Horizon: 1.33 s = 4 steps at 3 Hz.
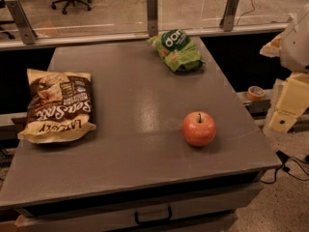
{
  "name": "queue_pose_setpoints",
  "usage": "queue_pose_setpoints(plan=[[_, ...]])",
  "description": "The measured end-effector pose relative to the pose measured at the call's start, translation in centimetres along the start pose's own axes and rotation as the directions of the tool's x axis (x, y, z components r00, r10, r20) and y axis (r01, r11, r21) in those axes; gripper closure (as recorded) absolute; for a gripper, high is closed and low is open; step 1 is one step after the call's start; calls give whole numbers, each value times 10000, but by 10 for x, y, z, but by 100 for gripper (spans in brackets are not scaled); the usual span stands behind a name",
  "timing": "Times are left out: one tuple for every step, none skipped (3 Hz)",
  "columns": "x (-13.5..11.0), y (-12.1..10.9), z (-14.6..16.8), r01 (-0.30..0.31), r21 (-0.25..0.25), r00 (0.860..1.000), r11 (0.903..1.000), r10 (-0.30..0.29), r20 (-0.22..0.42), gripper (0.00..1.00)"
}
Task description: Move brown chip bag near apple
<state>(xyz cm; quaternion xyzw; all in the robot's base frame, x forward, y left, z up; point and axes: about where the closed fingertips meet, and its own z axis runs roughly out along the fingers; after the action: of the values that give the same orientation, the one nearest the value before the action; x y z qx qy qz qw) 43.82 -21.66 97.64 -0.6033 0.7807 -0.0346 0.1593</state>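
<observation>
The brown chip bag [59, 105] lies flat at the left edge of the grey table [135, 168], its "Sea Salt" lettering roughly upright to me. The apple [199, 128], red-orange with a short dark stem, stands on the right part of the table near the front, well apart from the bag. My gripper [288, 103] shows as cream and white parts at the right edge of the view, off the table's right side and holding nothing that I can see. It is far from the bag and to the right of the apple.
A smaller green chip bag [177, 50] lies at the table's back edge, right of centre. A glass barrier with metal posts [152, 13] runs behind the table. A tape roll [255, 92] sits on a ledge at the right. A drawer handle [153, 215] is under the front edge.
</observation>
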Motion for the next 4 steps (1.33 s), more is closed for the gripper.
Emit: queue_pose_setpoints(plan=[[0, 0, 0, 2, 2, 10000, 10000, -2, 3, 0], [-60, -4, 13, 894, -10, 9889, 9960, -887, 1191, 0], [-175, -1, 25, 2559, 207, 9182, 9665, -2497, 3074, 0], [-291, 25, 11, 3851, 817, 7948, 9193, -3753, 4770, 0]])
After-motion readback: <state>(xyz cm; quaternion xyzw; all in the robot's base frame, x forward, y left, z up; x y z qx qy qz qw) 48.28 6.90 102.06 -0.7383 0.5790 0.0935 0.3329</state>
